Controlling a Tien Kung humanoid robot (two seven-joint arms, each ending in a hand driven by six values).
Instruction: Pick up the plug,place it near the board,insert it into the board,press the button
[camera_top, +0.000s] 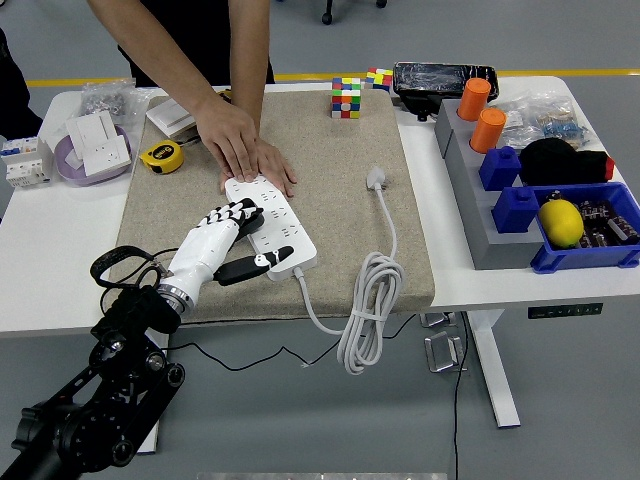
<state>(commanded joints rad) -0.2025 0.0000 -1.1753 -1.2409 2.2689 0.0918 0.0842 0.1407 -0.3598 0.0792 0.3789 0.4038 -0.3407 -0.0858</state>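
White left hand (222, 240) sat over the near-left part of the power strip (270, 226), fingers curled around the black plug (247, 220); I saw the plug pressed against the strip's top face. Couldn't tell if the pins were seated. Thumb (248, 267) stuck out along the strip's near edge, close to its front end. Right arm wasn't in my view.

Strip lay diagonally on the beige mat (330, 170) covering the white surface (45, 250). A person's hand (243, 148) lay flat on the strip's far end, pinning it. The strip's own white cable (372, 300) ran off the near edge in a coil, its white plug (376, 179) lying loose on the mat, well apart from the strip.

Yellow tape measure (160, 156) was left of the person's hand. Cube puzzle (346, 97) stood at the mat's far edge. Blue bin (590, 232) with a lemon (560, 221) was on the right.
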